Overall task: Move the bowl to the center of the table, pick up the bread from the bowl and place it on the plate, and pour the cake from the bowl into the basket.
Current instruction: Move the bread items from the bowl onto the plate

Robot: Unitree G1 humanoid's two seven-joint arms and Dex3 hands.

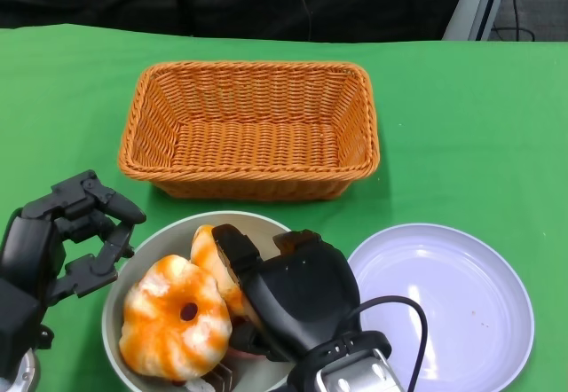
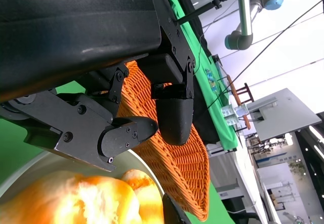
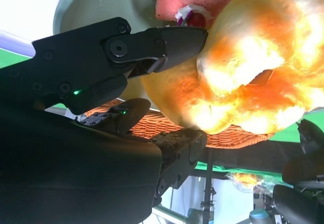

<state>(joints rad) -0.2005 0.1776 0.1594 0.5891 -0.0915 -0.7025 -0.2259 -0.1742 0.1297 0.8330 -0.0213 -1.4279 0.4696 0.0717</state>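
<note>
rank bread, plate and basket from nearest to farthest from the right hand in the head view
1. Bread: in the bowl, touching the right hand on its left.
2. Plate: just right of the hand.
3. Basket: farthest, beyond the bowl toward the table's far side.

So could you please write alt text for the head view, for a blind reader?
The right hand reaches into a grey bowl holding orange-glazed bread. The left hand hovers nearly closed beside the bowl; an empty wicker basket sits behind, a white plate to the right.
</note>
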